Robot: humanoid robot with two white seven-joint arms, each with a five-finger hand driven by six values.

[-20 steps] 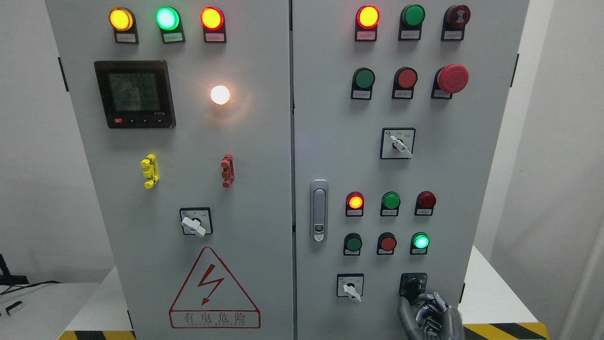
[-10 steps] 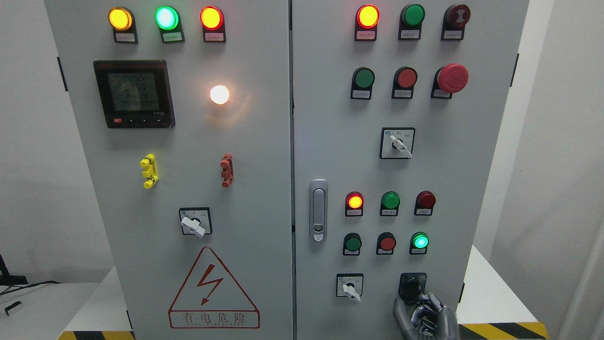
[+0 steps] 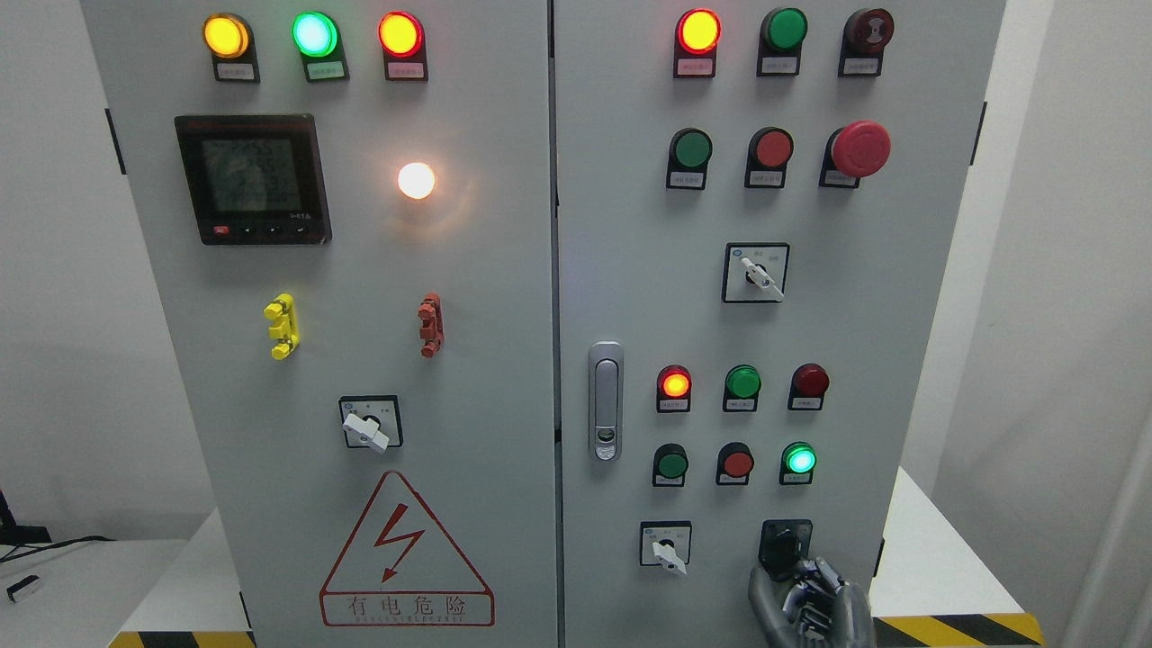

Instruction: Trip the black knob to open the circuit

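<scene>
The right hand (image 3: 810, 603) reaches up to the cabinet's (image 3: 504, 288) black knob (image 3: 785, 544), fingers (image 3: 823, 569) curled just under it; actual grip cannot be told.

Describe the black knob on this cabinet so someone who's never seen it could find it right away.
Go to the cabinet's right door and drop to the bottom row, under the lit green lamp. The black knob sits right of a white-handled selector switch; the right hand is just below it. It is the only all-black switch.
</scene>
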